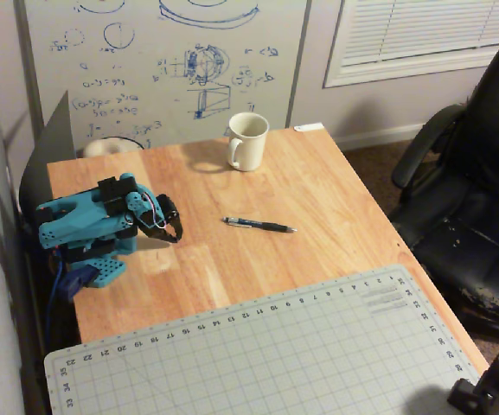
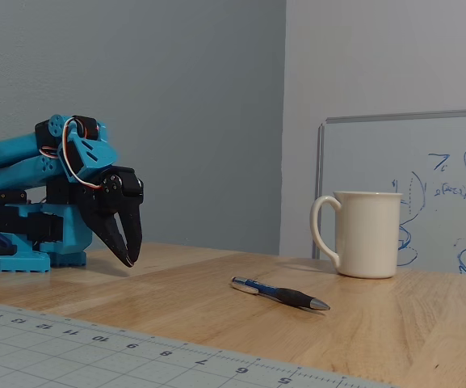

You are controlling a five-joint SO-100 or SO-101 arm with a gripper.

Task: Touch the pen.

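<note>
— Mid-frame on the table [image 1: 318, 186], the pen [image 1: 259, 225] lies free; my gripper [image 1: 175, 234] sits folded at left, fingers together.

— Risk?

— A fast reach could knock the pen rolling toward the mug [image 1: 248, 141].

Home office or hobby workspace. Wooden desk [image 1: 318, 199] as landmark: behind it a whiteboard [image 1: 163, 60] with blue sketches and formulas leans on the wall, window blinds [image 1: 422, 35] to the right of that. Black office chair [image 1: 474, 199] at the desk's right side, carpet under it. Gridded cutting mat [image 1: 266, 354] on the desk's near end, cream mug [image 1: 248, 141] near its far edge.
</note>
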